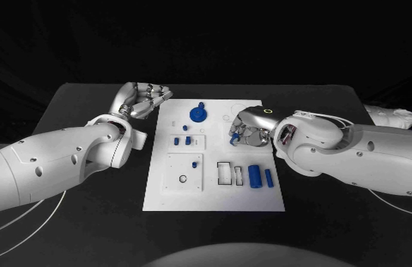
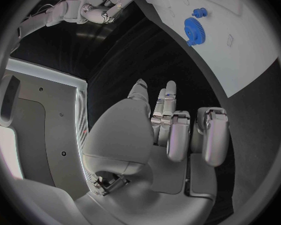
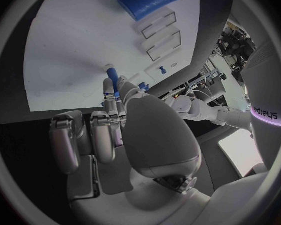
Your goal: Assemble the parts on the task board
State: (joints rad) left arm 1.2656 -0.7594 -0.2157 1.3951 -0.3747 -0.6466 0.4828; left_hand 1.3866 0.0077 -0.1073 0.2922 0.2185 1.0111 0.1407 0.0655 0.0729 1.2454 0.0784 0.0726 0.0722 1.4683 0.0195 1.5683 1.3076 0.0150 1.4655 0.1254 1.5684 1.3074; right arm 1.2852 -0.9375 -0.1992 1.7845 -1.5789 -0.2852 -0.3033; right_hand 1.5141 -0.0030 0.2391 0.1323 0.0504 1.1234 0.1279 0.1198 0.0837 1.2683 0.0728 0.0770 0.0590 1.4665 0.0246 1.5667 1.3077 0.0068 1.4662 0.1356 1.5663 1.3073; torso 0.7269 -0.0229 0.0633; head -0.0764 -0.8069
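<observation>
The white task board (image 1: 215, 198) lies in the middle of the black table. My right hand (image 1: 250, 127) hovers over the board's upper right part and pinches a small blue peg (image 1: 233, 139) in its fingertips; the right wrist view shows this peg (image 3: 112, 78) pointing down at the board (image 3: 72, 60). My left hand (image 1: 143, 100) stays off the board's far left corner, fingers curled in on nothing (image 2: 172, 130). A blue gear (image 1: 199, 113) sits on the board's far part. Two short blue pegs (image 1: 182, 140) stand on a raised plate.
A thick blue cylinder (image 1: 254, 176) and a thinner one (image 1: 268, 178) lie on the board's right side beside two rectangular slots (image 1: 231, 174). Another raised plate (image 1: 184, 173) carries a small blue piece (image 1: 194, 165) and a ring. Bare black table (image 1: 86, 219) surrounds the board.
</observation>
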